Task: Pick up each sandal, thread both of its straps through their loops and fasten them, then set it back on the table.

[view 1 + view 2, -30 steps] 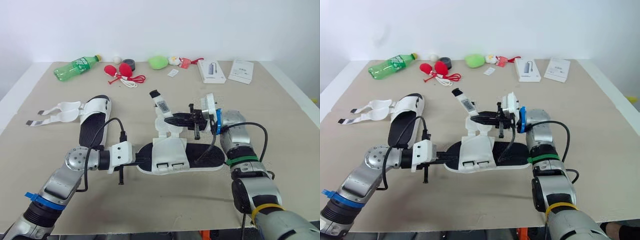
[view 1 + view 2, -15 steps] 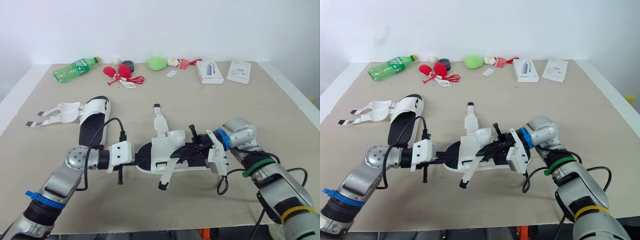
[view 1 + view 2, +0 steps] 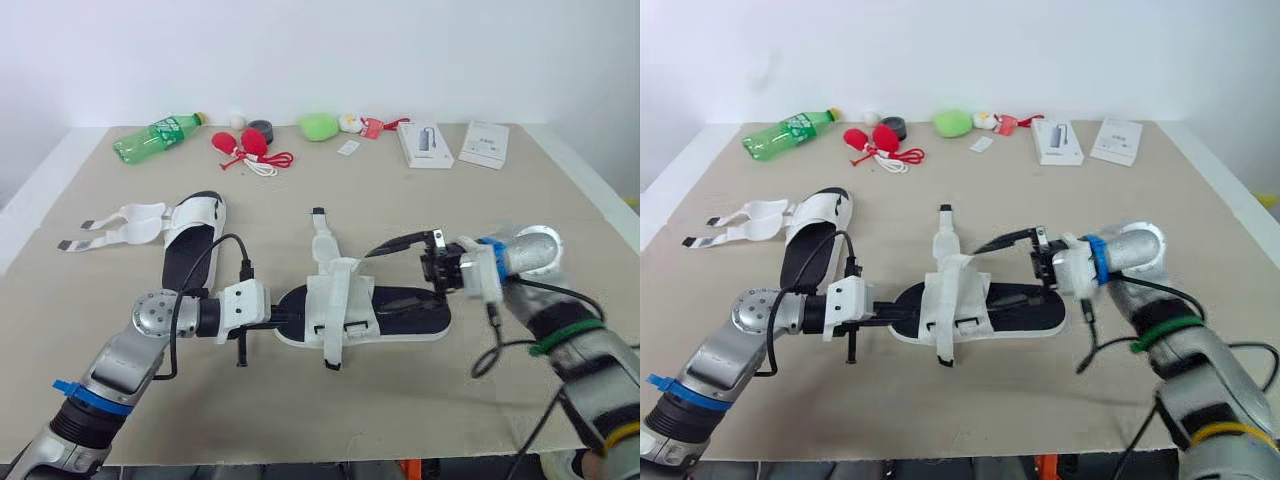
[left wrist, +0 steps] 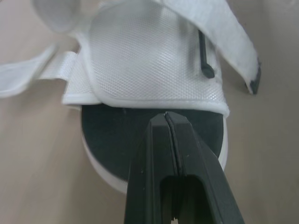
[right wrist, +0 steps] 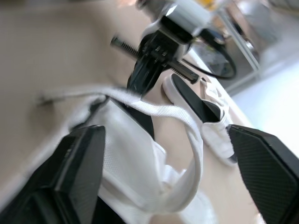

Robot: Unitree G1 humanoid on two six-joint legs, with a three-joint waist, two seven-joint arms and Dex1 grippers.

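A black-soled sandal (image 3: 400,312) with white uppers lies at the table's middle. One white strap (image 3: 335,318) is draped across its front and hangs over the near side. The other strap (image 3: 322,240) lies on the table behind it. My left gripper (image 3: 288,318) is shut, its tip (image 4: 167,116) resting on the sole at the toe end. My right gripper (image 3: 382,277) stands open over the heel half, nothing between its fingers (image 5: 70,177). A second sandal (image 3: 190,248) lies to the left, its straps (image 3: 110,225) spread out flat.
Along the back edge stand a green bottle (image 3: 155,135), red items with a cord (image 3: 245,145), a black roll (image 3: 260,128), a green lump (image 3: 318,126) and two white boxes (image 3: 425,143) (image 3: 483,142).
My right gripper carried the strap over the sandal to the near side, let it go, opened wide and drew back to the right. The left gripper has stayed put.
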